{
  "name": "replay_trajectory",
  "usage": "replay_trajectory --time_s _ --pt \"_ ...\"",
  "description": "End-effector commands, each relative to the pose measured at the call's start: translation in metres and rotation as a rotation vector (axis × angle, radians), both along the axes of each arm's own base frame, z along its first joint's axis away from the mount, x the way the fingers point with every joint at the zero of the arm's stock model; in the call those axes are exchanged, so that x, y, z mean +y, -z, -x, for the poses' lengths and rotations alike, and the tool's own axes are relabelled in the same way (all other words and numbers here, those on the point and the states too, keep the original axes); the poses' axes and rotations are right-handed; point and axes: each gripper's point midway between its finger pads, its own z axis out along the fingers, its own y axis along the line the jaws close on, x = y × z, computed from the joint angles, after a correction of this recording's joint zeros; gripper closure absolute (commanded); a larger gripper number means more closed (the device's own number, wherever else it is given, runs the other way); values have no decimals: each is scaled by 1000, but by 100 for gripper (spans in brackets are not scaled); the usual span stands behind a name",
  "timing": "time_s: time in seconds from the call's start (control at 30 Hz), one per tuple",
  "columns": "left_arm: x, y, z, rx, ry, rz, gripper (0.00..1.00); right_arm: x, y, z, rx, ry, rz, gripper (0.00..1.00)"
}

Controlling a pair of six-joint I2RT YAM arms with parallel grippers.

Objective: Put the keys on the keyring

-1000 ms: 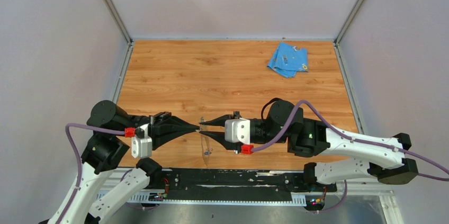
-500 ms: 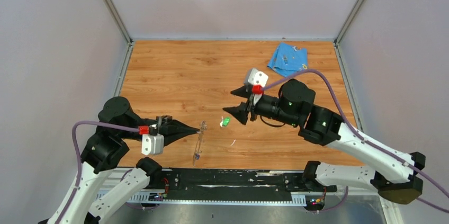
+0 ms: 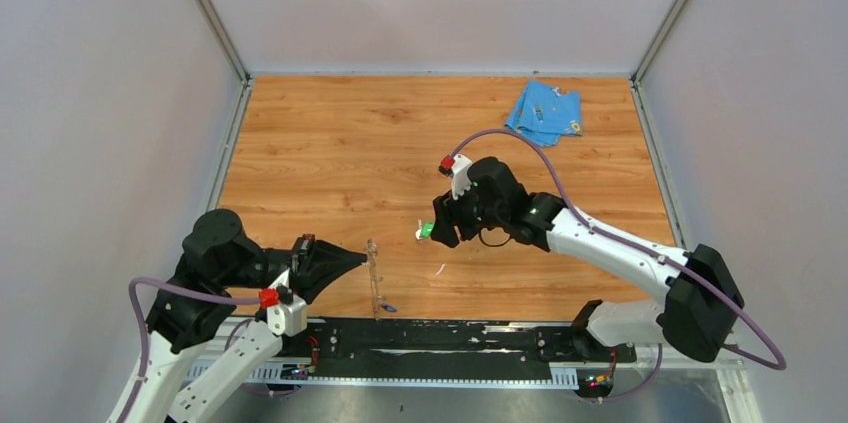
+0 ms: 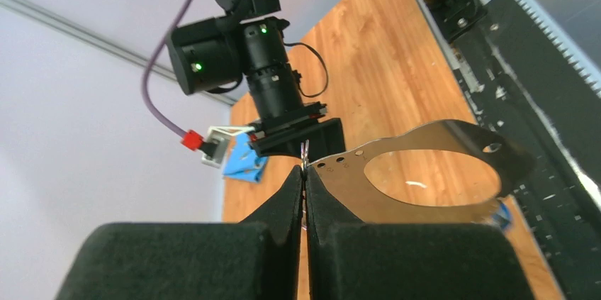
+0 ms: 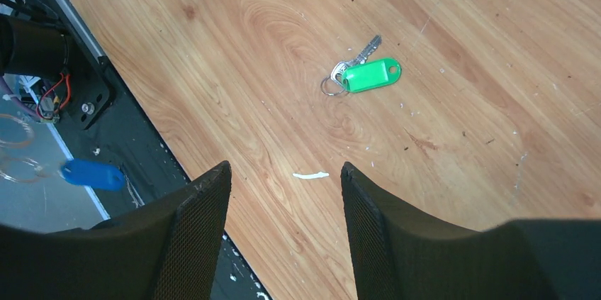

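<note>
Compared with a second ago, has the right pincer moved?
Yes. The right pincer has shifted right, toward the blue cloth, and now hangs open near the green key.

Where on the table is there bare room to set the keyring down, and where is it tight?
Bare: the far left of the table, from the left wall to the cloth. Crowded: near centre, where the left gripper pinches the keyring, blue key at its near end, and the green key lies by the open right gripper.

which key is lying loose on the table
The metal key with the green plastic tag, flat on the wooden table; the blue-tagged key hangs from the grey metal keyring.
</note>
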Motion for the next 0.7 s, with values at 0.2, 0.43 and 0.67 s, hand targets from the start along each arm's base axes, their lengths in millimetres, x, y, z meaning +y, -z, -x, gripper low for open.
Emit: replay_trajectory --time_s 0.2,0.43,0.67 --pt "6 -16 3 -333 18 25 100 8 38 -6 127 44 7 41" --pt "9 -18 8 -424 27 37 100 11 57 -11 169 73 49 41" --pt "7 -12 0 -256 -13 17 100 10 77 -12 229 102 112 40"
